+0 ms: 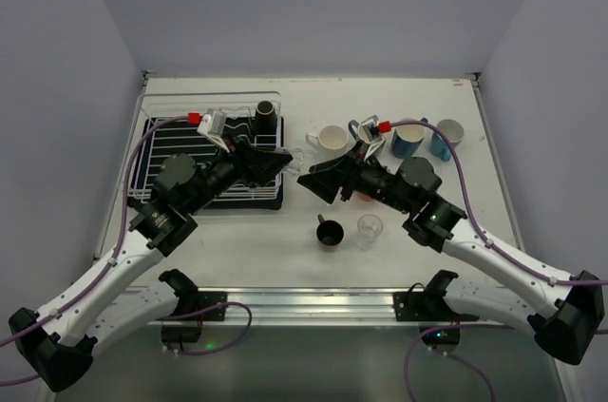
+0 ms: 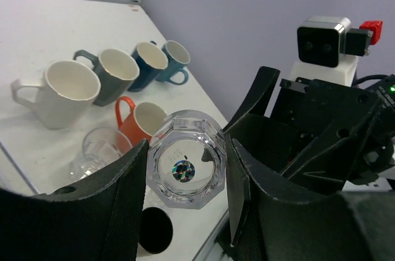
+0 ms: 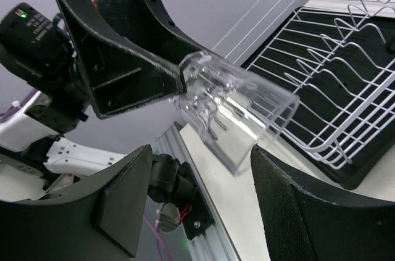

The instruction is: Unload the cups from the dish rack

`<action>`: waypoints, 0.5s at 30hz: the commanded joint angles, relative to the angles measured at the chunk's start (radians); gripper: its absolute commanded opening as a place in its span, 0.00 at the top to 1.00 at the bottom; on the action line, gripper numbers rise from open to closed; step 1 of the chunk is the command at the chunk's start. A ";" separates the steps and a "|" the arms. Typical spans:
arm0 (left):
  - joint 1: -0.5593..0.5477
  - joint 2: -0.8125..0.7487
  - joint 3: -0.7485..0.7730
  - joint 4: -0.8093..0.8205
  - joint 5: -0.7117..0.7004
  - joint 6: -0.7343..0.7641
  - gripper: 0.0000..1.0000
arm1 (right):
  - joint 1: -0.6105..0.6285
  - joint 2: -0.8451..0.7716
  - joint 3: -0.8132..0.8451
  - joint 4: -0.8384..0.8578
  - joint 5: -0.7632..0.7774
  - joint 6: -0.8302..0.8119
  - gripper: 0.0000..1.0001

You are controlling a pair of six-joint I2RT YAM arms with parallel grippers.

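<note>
Left pincer [image 2: 187, 153] is clamped on a clear, facet-based glass tumbler [image 3: 241, 110], held on its side above the worktop [image 1: 237, 240], just off the white wire dish rack [image 1: 166, 141]. Right pincer [image 3: 203, 168] stands apart, facing it. One dark brown cup [image 1: 267, 115] sits in the rack.

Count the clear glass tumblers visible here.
2. One tumbler is held in the left pincer; a second tumbler stands on the table next to the dark cup. Others may be hidden.
</note>
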 commanded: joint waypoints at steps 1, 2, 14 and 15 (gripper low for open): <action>-0.002 0.008 -0.034 0.196 0.134 -0.113 0.98 | -0.008 0.006 0.004 0.093 -0.038 0.020 0.33; -0.002 0.011 -0.048 0.214 0.148 -0.124 0.98 | -0.005 0.006 -0.001 0.101 -0.041 0.020 0.34; -0.002 0.034 -0.066 0.241 0.231 -0.111 0.19 | -0.006 -0.073 -0.077 0.179 -0.022 0.037 1.00; 0.000 0.028 -0.056 0.187 0.210 -0.091 0.14 | -0.006 -0.077 -0.068 0.108 -0.016 0.030 1.00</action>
